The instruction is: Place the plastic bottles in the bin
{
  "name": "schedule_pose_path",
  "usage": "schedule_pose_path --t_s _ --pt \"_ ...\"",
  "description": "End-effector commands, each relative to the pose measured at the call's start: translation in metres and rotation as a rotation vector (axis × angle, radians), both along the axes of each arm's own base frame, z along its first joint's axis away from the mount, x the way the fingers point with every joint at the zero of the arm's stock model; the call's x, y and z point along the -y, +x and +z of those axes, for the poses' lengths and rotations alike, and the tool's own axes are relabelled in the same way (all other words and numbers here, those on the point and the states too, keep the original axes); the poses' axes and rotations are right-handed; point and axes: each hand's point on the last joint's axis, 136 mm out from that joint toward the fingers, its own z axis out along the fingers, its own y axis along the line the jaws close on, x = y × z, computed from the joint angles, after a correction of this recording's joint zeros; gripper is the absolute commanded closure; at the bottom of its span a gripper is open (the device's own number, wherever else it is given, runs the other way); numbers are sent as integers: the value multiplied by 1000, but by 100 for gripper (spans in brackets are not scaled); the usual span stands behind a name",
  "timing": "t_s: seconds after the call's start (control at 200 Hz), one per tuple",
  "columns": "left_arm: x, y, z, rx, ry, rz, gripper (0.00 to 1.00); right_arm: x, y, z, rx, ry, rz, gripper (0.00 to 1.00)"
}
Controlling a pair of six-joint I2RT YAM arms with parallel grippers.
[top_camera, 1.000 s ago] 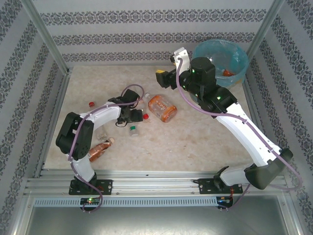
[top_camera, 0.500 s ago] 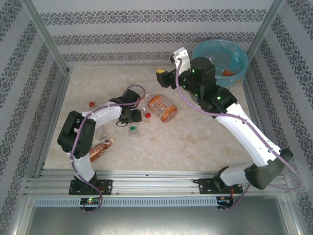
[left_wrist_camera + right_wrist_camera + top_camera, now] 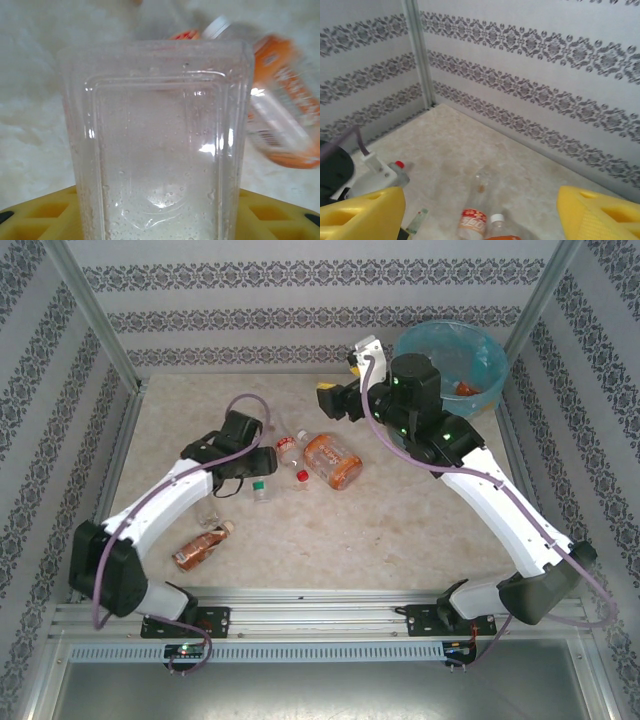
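The left jaws squeeze a clear bottle (image 3: 160, 140) to carry it to the bin (image 3: 488, 352), while the right jaws hang open and empty.

Behind the clear bottle (image 3: 160, 150) the orange-labelled bottle (image 3: 285, 115) is blurred — one end cut off by the right edge.

One bin (image 3: 490, 348) stood on the one worktop (image 3: 400, 530), with one orange bottle (image 3: 462, 388) showing inside it. Five bottles were plain outside it: one big orange-labelled bottle (image 3: 332, 460), one red-labelled bottle (image 3: 288, 445), one red-capped bottle (image 3: 302, 477), one green-capped bottle (image 3: 261, 488) and one brown bottle (image 3: 203, 545). A sixth, a faint clear bottle (image 3: 210, 515), was hard to make out.
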Motion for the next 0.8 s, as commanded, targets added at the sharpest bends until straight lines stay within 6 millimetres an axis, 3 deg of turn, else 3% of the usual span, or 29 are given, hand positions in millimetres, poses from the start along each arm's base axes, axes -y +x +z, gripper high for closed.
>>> schedule_pose_path --t_s 0.0,0.13,0.375,0.59,0.794 --pt "7 -5 52 127 -72 -82 42 -9 -9 17 -27 113 125 21" --pt "28 -12 111 300 -192 -211 44 -10 -15 26 -56 167 194 21" --pt "74 -29 203 560 -420 -481 46 1 -37 45 -56 259 280 21" --pt "117 -53 248 714 -587 -719 46 15 -68 62 -57 327 393 20" --pt "134 -69 274 803 -750 -829 47 20 -100 78 -24 371 490 18"
